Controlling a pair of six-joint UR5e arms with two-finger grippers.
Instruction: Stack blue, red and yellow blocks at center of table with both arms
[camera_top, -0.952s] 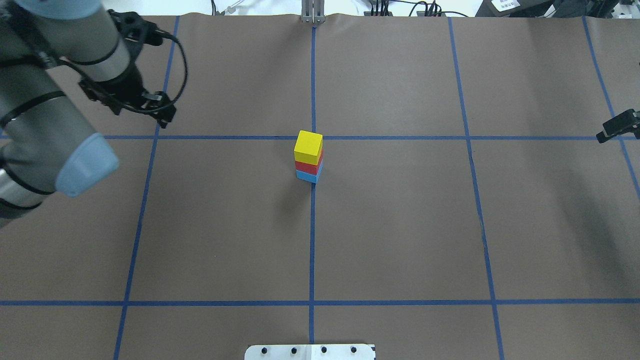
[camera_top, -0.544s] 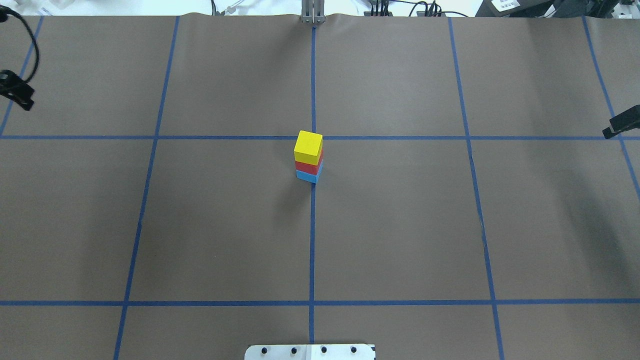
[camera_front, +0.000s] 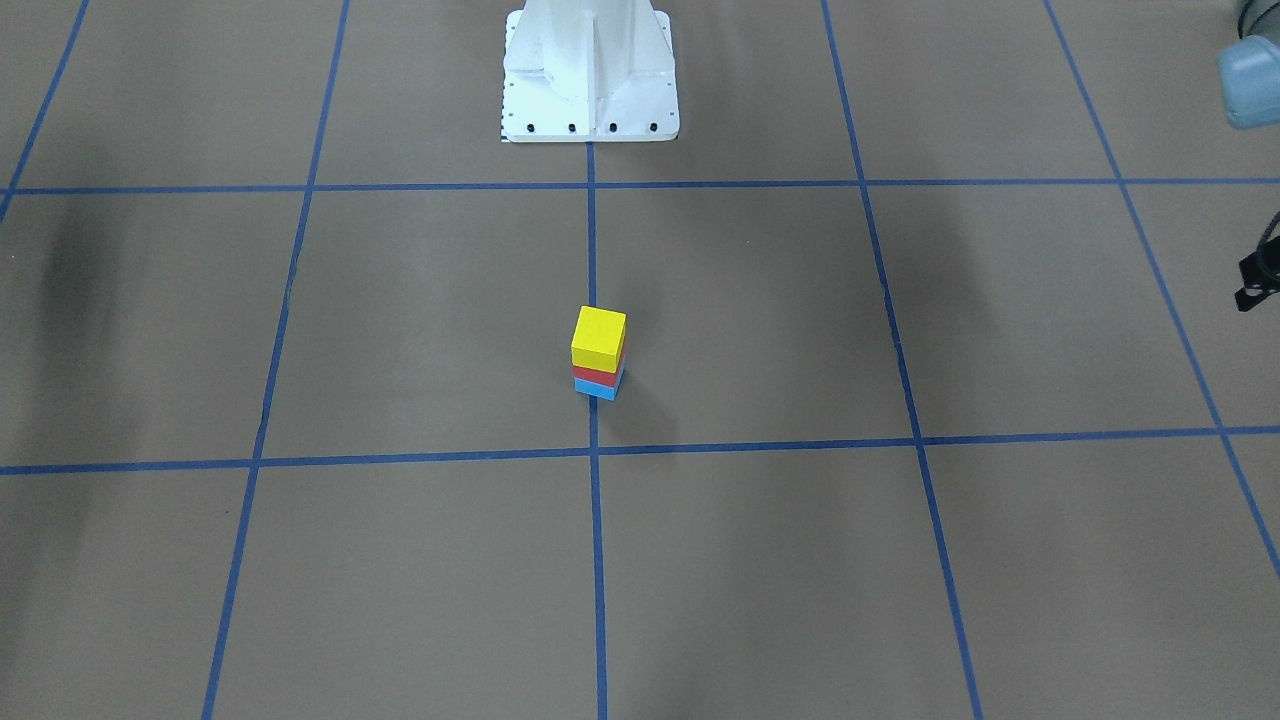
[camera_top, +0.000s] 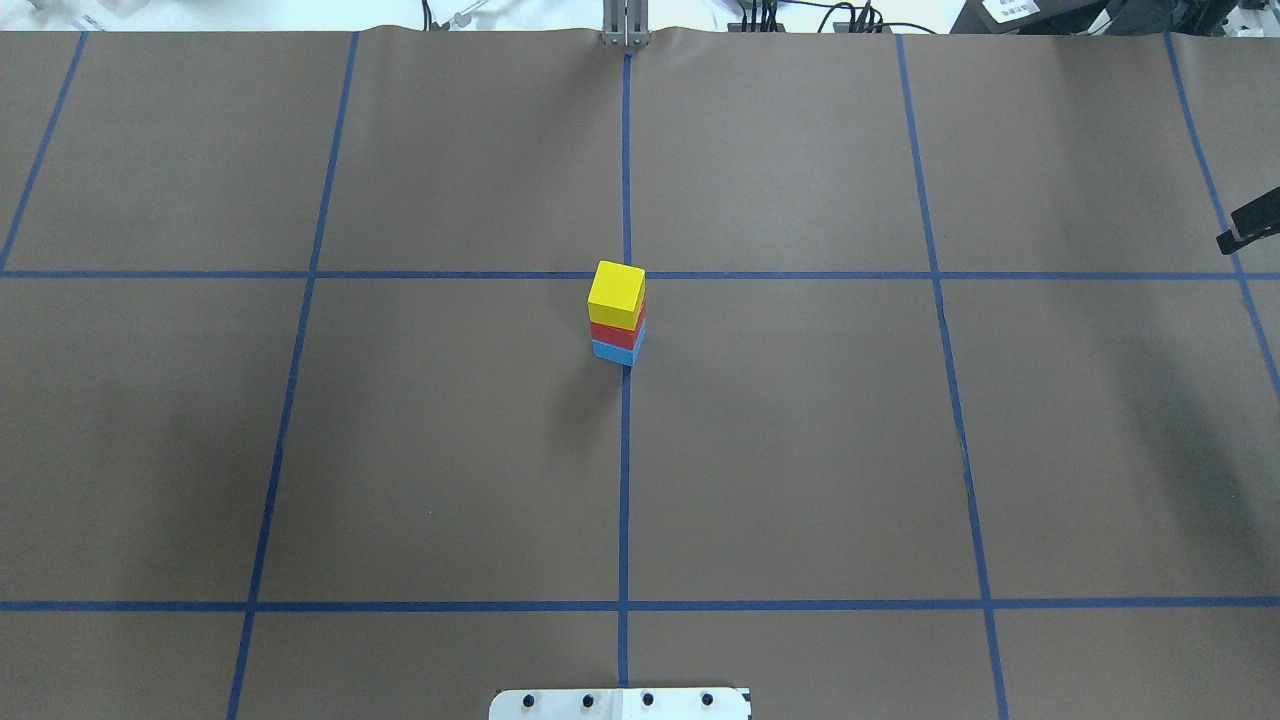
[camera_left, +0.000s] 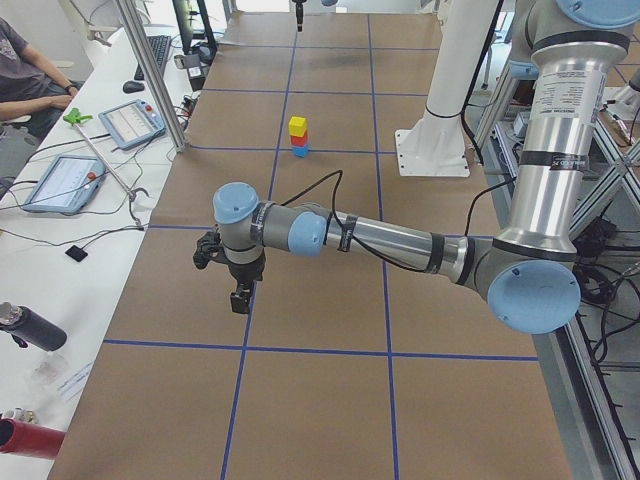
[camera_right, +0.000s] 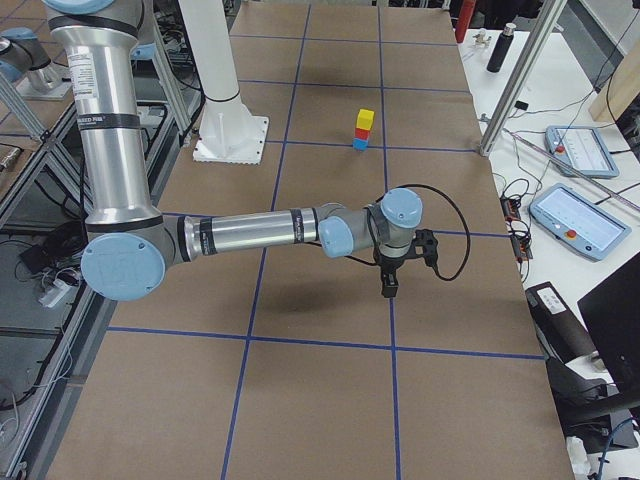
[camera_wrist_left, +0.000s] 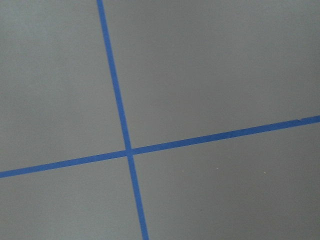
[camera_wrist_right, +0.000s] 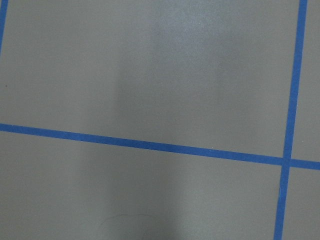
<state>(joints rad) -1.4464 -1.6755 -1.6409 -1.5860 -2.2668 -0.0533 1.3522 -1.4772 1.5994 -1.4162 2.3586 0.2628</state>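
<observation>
The yellow block (camera_top: 616, 288) sits on the red block (camera_top: 615, 332), which sits on the blue block (camera_top: 614, 352), as one upright stack at the table's centre, by the middle tape line. The stack also shows in the front view (camera_front: 598, 345). No gripper touches it. My left gripper (camera_left: 238, 300) hangs over the table far out on my left side. My right gripper (camera_right: 387, 290) hangs far out on my right side. Only a black edge of the right hand (camera_top: 1245, 228) shows overhead. I cannot tell whether either gripper is open or shut. Both wrist views show only brown paper and blue tape.
The white robot base (camera_front: 590, 70) stands at the table's near-robot edge. Blue tape lines (camera_top: 625, 480) grid the brown paper. Tablets (camera_left: 130, 122) and a seated person (camera_left: 25, 70) are at the operators' side table. Bottles (camera_right: 497, 45) stand on the same side table.
My left arm has swung out of the overhead view to the left. The right hand's black edge has drifted slightly up and right. The stack has not moved.
</observation>
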